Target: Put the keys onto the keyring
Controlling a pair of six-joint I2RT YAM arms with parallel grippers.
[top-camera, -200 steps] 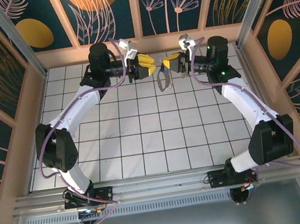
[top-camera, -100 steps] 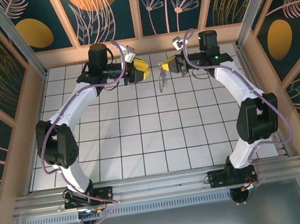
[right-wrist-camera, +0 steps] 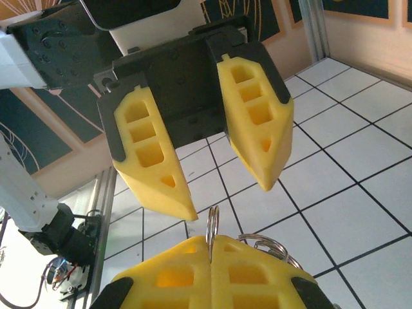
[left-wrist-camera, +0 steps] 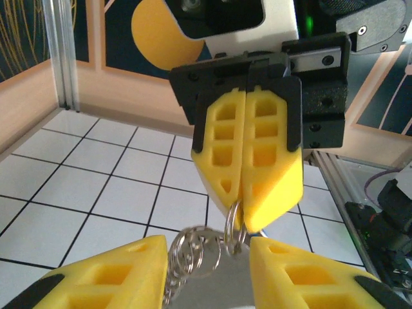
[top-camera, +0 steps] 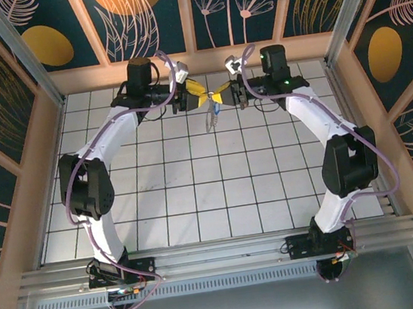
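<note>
Far end of the tabletop (top-camera: 196, 194): both arms are meeting fingertip to fingertip in mid-air.

Right gripper (left-wrist-camera: 239, 219): the fingers are pressing fully together, pinching a thin wire loop of the keyring (top-camera: 211, 118). The keyring is dangling below them, clear of the tiles.

Left gripper (right-wrist-camera: 226, 196): the fingers are standing apart, flanking the hanging bunch and not clamping anything that can be made out. The left wrist view is showing split rings and a flat silvery piece between them.

Key (top-camera: 216, 108): it is showing as a blue fleck beside the bunch in the top view. Cannot tell whether it is threaded on.

Judgement: the left is probably lining up to take hold of one piece while the right is bringing the ring closer. To go well, the right should be gripping firmly. The left should be closing slowly on one flat piece, not the whole tangle, then feeding it along the wire without twisting.
</note>
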